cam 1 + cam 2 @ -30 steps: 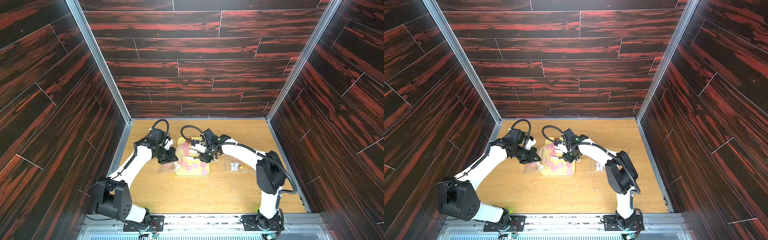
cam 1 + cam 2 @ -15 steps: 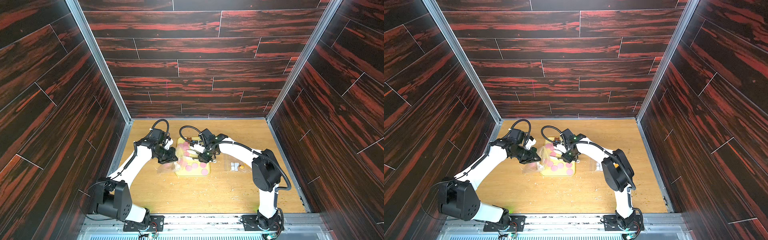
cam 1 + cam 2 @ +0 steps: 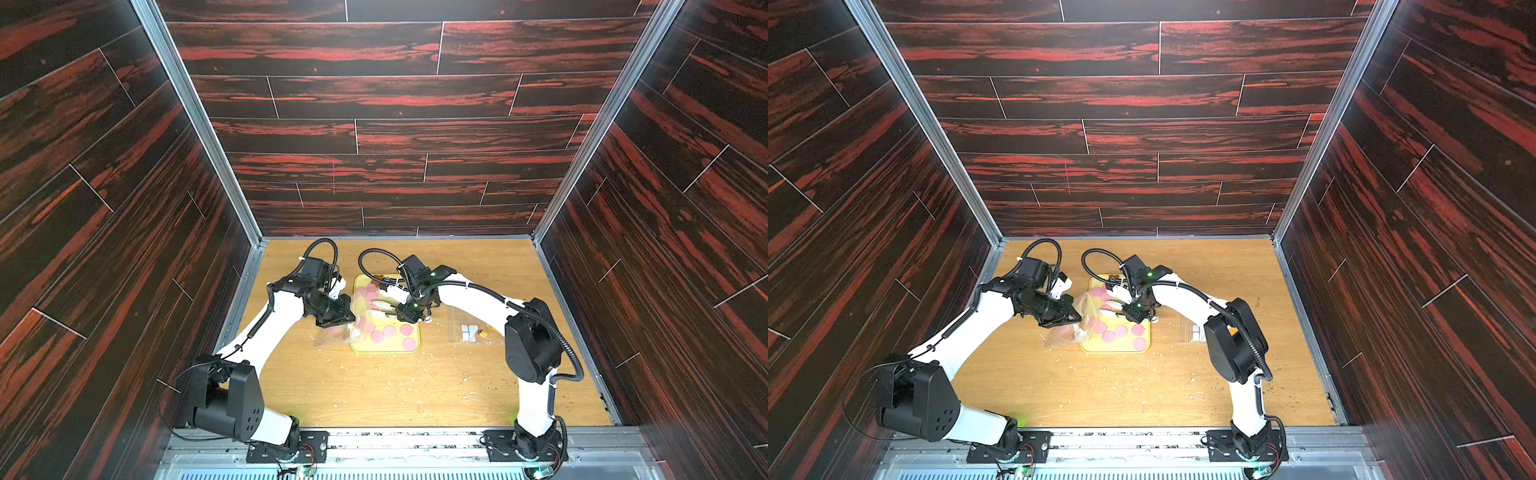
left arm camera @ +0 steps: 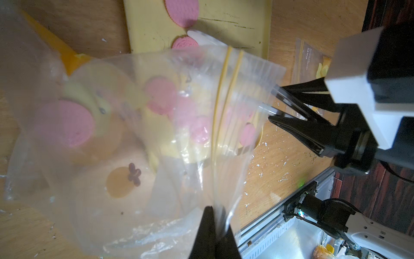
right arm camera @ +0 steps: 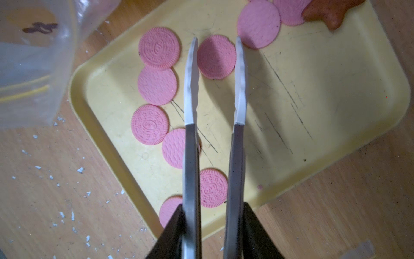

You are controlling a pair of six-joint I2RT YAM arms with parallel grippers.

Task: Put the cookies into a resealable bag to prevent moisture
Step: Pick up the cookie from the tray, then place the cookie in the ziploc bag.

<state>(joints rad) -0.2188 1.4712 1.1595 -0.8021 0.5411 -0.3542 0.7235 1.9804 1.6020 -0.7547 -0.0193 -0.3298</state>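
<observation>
On the yellow tray [image 5: 313,112]: loose pink cookies [image 5: 156,86]; right claw [image 5: 216,42] holding tongs, tips astride one; left claw [image 4: 215,215] clenched on the clear bag [image 4: 156,179] edge.

Tray [image 3: 386,348] at middle of table [image 3: 374,395]. Cookies [image 5: 156,86] on it, most along its left side and near end; star [image 5: 331,12] at its far end. Bag [image 4: 156,157] at tray's left edge, mouth over the tray, rim pinched in my left gripper [image 4: 212,209]; 1 cookie inside. My right gripper [image 5: 216,40] over the tray, holding tongs, 1 cookie between their tips. 2nd bag [image 3: 469,328] flat on table, right of tray.
</observation>
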